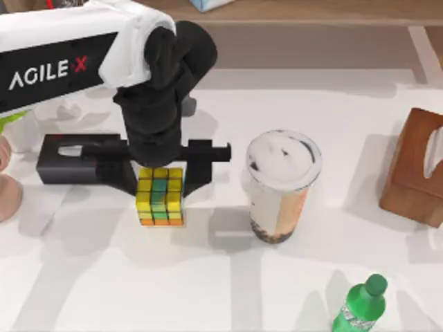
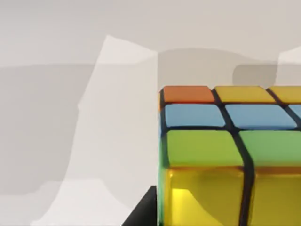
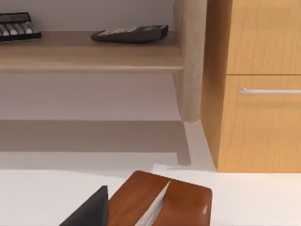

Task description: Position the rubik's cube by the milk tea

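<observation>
We are holding the rubik's cube [image 1: 160, 196] between the closed fingers of our left gripper [image 1: 160, 181], just left of the milk tea [image 1: 280, 187], so setting it down and letting go are remaining.

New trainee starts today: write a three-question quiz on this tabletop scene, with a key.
1. True or false: the rubik's cube sits at the left gripper.
2. Which stands nearest the top view's lower edge: A) milk tea B) green bottle C) wooden tissue box?
3. Fill in: the cube lies to the top view's ____ of the milk tea.

Key: 1 true; 2 B; 3 left.
</observation>
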`<act>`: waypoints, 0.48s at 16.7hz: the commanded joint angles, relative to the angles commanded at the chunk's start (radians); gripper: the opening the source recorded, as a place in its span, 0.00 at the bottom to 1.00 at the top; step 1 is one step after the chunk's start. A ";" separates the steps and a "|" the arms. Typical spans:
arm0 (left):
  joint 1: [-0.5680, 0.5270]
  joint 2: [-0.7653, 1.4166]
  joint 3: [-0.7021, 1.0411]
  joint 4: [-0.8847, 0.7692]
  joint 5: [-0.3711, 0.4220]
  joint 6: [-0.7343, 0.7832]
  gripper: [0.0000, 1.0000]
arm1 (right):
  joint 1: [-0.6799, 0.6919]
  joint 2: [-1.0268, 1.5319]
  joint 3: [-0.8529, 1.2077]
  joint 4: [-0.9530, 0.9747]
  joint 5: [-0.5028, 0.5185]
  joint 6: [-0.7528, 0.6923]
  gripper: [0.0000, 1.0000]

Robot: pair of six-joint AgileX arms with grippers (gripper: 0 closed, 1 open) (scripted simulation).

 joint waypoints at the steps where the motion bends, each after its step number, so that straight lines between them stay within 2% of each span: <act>1: 0.003 -0.001 0.002 -0.001 -0.002 0.006 0.00 | 0.000 0.000 0.000 0.000 0.000 0.000 1.00; 8: 0.056 -0.031 0.066 0.013 -0.022 0.100 0.00 | 0.000 0.000 0.000 0.000 0.000 0.000 1.00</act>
